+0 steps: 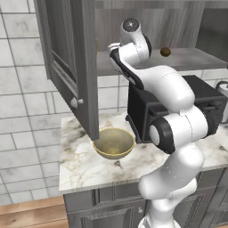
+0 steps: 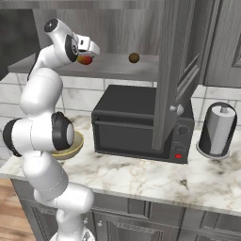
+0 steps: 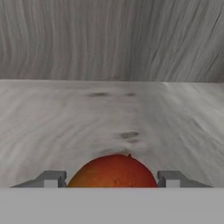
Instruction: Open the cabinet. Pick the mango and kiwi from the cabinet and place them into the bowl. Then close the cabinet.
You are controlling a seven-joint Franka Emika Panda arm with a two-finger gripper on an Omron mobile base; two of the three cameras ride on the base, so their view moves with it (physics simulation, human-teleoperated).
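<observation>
Mango [image 3: 112,170] lies on the grey wood-grain cabinet [image 1: 71,67] shelf near its front edge, between the gripper [image 3: 112,179]'s 2 spread fingertips [image 3: 51,178]; contact unclear. Long axis indiscernible. Kiwi [image 2: 134,57] sits farther along. Below, the bowl [image 1: 113,142] rests on the marble worktop [image 1: 89,164].

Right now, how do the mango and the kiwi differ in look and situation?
The mango is red-orange and sits between the gripper fingers; the kiwi is dull brown and lies apart, untouched. The mango sits toward the shelf's left end, the kiwi nearer its middle. Both are small, rounded and on the cabinet shelf.
</observation>
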